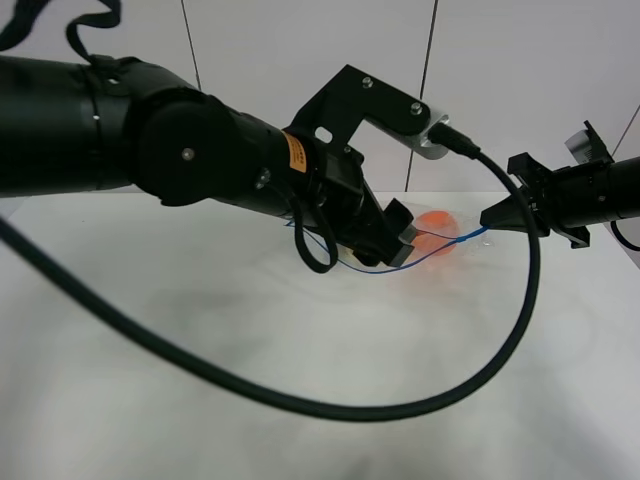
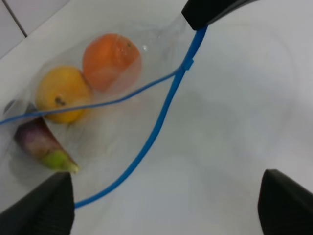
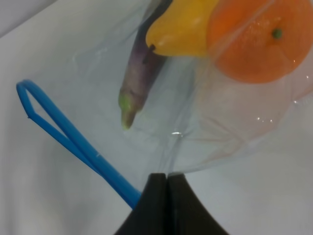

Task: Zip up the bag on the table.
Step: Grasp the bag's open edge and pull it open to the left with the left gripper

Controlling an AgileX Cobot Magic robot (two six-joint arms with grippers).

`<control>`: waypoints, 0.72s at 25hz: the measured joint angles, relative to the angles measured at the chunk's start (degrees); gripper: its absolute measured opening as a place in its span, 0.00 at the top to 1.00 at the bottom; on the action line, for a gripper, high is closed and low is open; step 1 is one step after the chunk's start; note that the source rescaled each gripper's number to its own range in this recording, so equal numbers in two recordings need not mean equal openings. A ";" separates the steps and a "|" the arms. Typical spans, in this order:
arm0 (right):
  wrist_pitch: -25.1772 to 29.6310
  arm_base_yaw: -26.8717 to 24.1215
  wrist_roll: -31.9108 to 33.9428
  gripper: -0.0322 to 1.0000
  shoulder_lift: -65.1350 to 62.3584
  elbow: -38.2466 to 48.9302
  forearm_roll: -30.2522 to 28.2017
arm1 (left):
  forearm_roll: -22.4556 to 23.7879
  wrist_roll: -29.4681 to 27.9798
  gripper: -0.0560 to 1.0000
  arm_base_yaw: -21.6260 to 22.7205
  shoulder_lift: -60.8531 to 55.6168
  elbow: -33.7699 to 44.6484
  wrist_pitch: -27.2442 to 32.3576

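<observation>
Right end effector (image 3: 167, 177) pinches a corner of the bag (image 3: 205, 122); left end effector (image 2: 166, 196), wide open, should clamp the zipper (image 2: 163, 117) there and slide.

My high camera looks down on the worktop (image 1: 200, 400) from some way off, facing the tiled wall (image 1: 300, 60). Each wrist camera hangs close over the bag (image 2: 146, 58), from opposite ends; all three views share it.

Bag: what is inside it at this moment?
Through the clear bag, an orange, a yellow pear and a purple eggplant show in both wrist views. In the high view the left arm covers all but the orange.
</observation>
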 joint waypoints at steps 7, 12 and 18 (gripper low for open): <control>0.47 0.00 0.00 0.97 0.00 0.00 0.00 | 0.00 1.45 0.04 0.00 7.82 -6.80 -0.06; 0.92 0.00 0.00 0.97 0.00 0.00 0.00 | 0.00 1.45 0.04 -0.69 12.36 -10.99 -0.32; 1.31 0.00 0.00 0.97 0.00 0.00 0.00 | 0.00 1.50 0.04 -1.74 16.39 -14.18 -1.69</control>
